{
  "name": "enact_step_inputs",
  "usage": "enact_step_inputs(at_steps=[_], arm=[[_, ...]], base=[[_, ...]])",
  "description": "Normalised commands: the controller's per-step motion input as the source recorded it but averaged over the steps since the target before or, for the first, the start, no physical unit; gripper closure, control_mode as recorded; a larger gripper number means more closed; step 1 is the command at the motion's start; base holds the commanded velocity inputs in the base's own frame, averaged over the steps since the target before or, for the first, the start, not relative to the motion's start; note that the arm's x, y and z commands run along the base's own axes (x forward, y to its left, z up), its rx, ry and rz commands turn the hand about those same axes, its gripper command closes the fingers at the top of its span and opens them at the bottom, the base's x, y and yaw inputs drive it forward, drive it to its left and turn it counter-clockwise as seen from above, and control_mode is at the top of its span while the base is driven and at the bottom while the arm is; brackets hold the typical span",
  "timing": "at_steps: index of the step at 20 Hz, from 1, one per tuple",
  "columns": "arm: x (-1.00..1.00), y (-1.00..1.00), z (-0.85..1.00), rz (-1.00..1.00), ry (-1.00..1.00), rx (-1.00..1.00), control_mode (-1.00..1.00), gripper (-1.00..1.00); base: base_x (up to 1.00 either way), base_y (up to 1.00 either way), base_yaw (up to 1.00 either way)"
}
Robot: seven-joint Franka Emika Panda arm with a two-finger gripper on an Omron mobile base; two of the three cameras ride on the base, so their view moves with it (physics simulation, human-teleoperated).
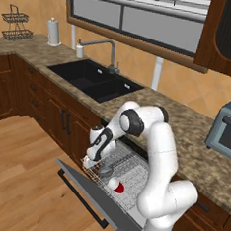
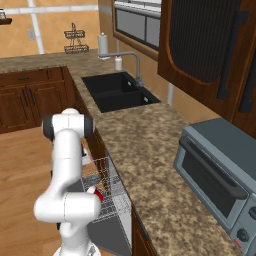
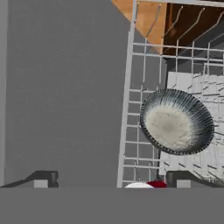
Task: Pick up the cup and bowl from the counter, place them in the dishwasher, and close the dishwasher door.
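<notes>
The dishwasher door (image 1: 88,197) hangs open, flat and dark grey, with the white wire rack (image 1: 132,176) pulled out over it. The red cup (image 1: 116,186) lies on its side in the rack, and a sliver of it (image 2: 100,195) peeks out beside the arm. The grey bowl (image 3: 177,122) rests tilted on the rack wires, a little beyond and to one side of my fingertips (image 3: 183,180). My gripper (image 1: 89,162) hovers low over the rack's front corner, open and holding nothing (image 3: 113,181). The cup's white rim (image 3: 142,185) shows just under the hand.
The brown granite counter (image 2: 150,150) runs above the dishwasher, with a black sink (image 1: 95,81) to the left and a grey toaster oven (image 2: 220,170) to the right. The door's bar handle (image 1: 82,201) juts out over the wooden floor (image 1: 18,178).
</notes>
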Motion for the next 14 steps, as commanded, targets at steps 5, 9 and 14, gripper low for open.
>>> enact_step_inputs(at_steps=[5, 9, 14], arm=[[-1.0, 0.27, 1.0, -0.04, -0.02, 0.18, -1.0, -1.0], [-0.79, 0.28, 1.0, 0.0, -0.06, 0.0, -1.0, -1.0], [-0.84, 0.14, 0.92, 0.0, -0.02, 0.0, -1.0, -1.0]], base=[[0.0, 0.0, 0.0], [0.0, 0.0, 0.0], [0.0, 0.0, 0.0]])
